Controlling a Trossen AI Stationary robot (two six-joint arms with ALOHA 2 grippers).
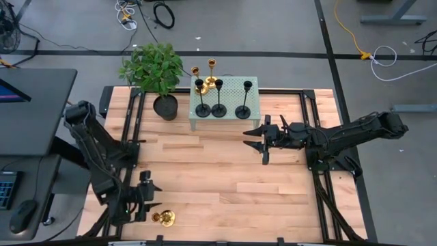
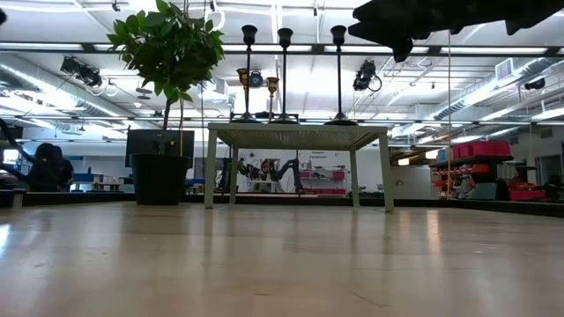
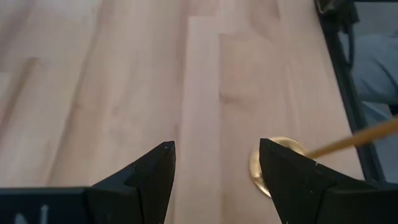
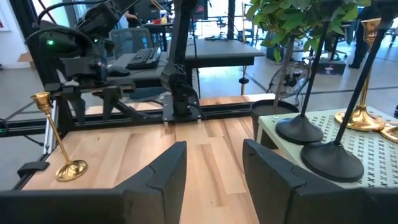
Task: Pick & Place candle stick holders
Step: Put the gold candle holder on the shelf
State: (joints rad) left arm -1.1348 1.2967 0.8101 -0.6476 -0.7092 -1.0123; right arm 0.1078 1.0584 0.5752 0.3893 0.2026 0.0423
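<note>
Your left gripper (image 1: 153, 201) stood part open, a gold candle stick holder (image 1: 164, 218) at its 5 o'clock. Your right gripper (image 1: 255, 138) hung part open, at 5 o'clock from the green stand (image 1: 254, 89).

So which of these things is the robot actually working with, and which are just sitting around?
Part of the job:
- gold holder on the wood, beside the left end effector, open
- three black holders on the small green table
- two gold holders at its back
- right end effector, open, near that table

Just there:
- potted plant
- desk with keyboard
</note>
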